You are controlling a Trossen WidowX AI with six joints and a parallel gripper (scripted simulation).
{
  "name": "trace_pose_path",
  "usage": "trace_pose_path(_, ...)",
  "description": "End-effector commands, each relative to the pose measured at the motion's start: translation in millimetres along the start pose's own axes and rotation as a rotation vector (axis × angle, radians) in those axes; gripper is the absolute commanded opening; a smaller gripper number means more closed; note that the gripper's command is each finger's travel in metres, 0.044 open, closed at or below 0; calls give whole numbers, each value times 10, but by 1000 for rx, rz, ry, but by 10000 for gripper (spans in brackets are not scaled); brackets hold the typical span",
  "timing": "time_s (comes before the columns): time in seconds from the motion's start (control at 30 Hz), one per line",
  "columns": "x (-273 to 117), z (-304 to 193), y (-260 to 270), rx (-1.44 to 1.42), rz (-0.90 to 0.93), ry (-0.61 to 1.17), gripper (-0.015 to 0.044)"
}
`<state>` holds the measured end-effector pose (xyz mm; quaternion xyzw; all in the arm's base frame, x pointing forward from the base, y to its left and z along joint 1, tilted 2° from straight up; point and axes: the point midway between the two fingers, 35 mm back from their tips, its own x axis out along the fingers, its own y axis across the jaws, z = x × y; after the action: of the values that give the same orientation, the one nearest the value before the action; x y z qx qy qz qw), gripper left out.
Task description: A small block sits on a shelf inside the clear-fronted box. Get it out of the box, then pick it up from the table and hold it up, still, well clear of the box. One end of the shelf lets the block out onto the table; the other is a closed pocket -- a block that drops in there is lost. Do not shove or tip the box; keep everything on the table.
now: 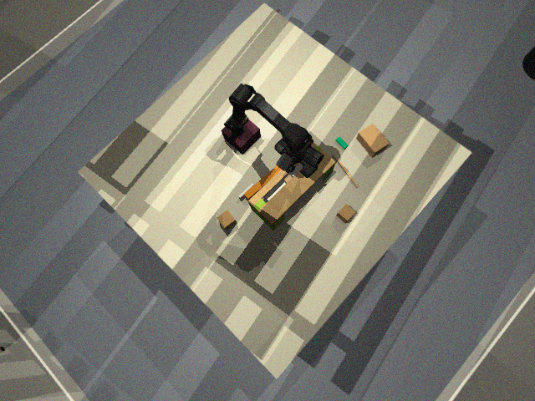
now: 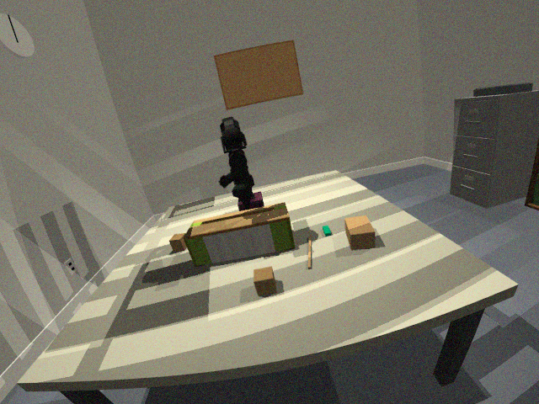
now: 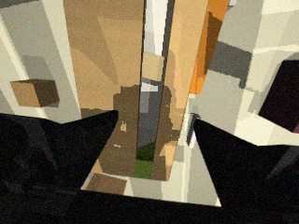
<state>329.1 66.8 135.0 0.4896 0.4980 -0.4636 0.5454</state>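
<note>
The box (image 1: 298,196) (image 2: 239,244) (image 3: 95,56) stands upright, with a tan top, green ends, a grey-looking front and a long slot in its top. A pale tan piece (image 3: 153,66) shows in the slot in the wrist view; it looks like the small block, though I cannot tell for certain. The top and exterior views do not show the block clearly. My gripper (image 3: 155,118) is open and empty, above the box, with its fingertips on either side of the slot in the wrist view. In the top view the arm hides part of the box's top.
An orange bar (image 1: 263,183) (image 3: 211,42) lies along the box's back side, near a grey-white strip (image 1: 247,190). A teal block (image 1: 341,143) (image 2: 327,231) and a thin stick (image 1: 348,173) (image 2: 309,254) lie past one end. Several brown cubes stand around, including a larger one (image 1: 372,139) (image 2: 360,232).
</note>
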Motion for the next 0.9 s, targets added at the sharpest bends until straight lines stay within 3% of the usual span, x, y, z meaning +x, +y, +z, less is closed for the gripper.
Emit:
trace_pose_path(0.0, -2, -1, 2, 3, 1, 0, 400)
trace_pose_path(0.1, 9, 75, -17, 1, -11, 20, 400)
trace_pose_path(0.43, 53, 976, -383, 0, -5, 340, 400)
trace_pose_path(0.87, 141, 993, -382, 0, -2, 346, 400)
